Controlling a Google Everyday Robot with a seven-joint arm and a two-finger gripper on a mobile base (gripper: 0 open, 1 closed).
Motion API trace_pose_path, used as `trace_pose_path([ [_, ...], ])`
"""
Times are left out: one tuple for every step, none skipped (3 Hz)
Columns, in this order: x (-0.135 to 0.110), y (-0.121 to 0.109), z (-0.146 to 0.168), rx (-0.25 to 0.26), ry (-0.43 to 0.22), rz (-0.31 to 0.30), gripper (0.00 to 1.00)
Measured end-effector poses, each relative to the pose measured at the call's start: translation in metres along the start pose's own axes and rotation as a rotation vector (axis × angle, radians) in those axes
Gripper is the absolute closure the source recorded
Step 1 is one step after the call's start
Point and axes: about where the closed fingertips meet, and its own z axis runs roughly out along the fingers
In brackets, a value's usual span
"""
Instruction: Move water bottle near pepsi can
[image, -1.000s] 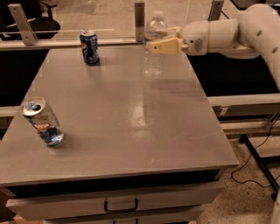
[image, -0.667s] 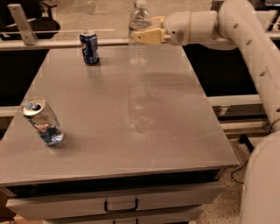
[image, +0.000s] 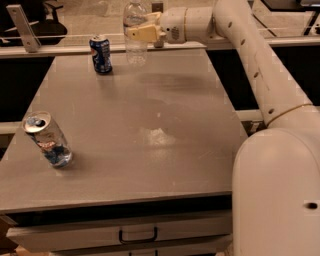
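The water bottle (image: 135, 35), clear plastic, stands upright at the far edge of the grey table (image: 135, 130), held by my gripper (image: 141, 31), whose tan fingers are closed around its middle. The bottle's cap is cut off at the top of the view. The pepsi can (image: 101, 54), dark blue with a silver top, stands upright just to the left of the bottle, a short gap between them. My white arm reaches in from the right across the table's far edge.
A silver can with red and blue marks (image: 47, 138) stands tilted near the table's front left. A drawer with a handle (image: 137, 234) sits under the table front. My robot's white body (image: 277, 192) fills the lower right.
My gripper has carried the water bottle leftward along the far edge of the table, from the right side to close beside the pepsi can.
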Motion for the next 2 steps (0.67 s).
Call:
trace_pose_path([
  [0.021, -0.009, 0.024, 0.024, 0.029, 0.037, 1.0],
  [0.037, -0.014, 0.041, 0.045, 0.033, 0.062, 1.0],
])
